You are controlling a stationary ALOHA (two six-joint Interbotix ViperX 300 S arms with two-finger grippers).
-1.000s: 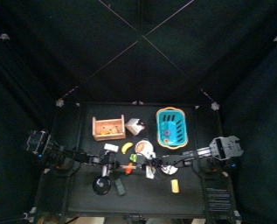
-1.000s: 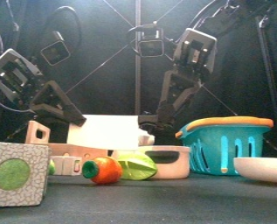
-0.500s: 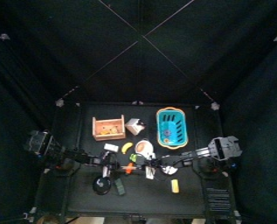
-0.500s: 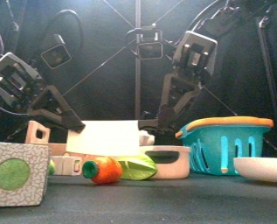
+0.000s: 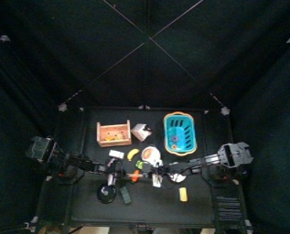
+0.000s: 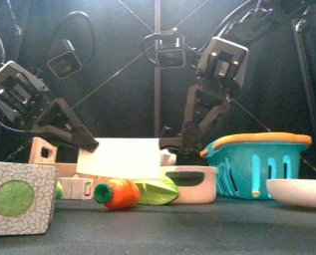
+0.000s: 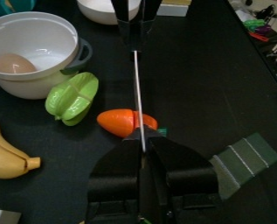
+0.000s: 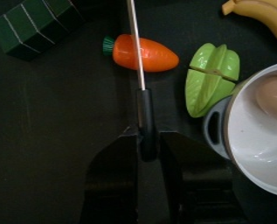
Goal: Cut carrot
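An orange carrot (image 7: 127,121) with a green stub lies on the black table, also in the right wrist view (image 8: 145,53) and the front view (image 6: 117,193). A thin knife blade (image 7: 137,96) runs from my left gripper (image 7: 141,154) across the carrot to my right gripper (image 7: 135,19). In the right wrist view the blade (image 8: 135,48) crosses the carrot near its stub. My right gripper (image 8: 143,131) is shut on the knife's black handle. My left gripper's jaws are shut on the blade's other end.
A green star fruit (image 7: 68,96) lies beside the carrot. Next to it stands a white bowl (image 7: 24,39) holding an egg (image 7: 17,64). A banana (image 7: 6,157), a dark green cube (image 8: 33,26), a blue basket (image 6: 260,164) and a wooden box (image 5: 114,133) stand around.
The left arm has sunk slightly toward the carrot. The carrot has not visibly moved, but the right arm has sunk slightly.
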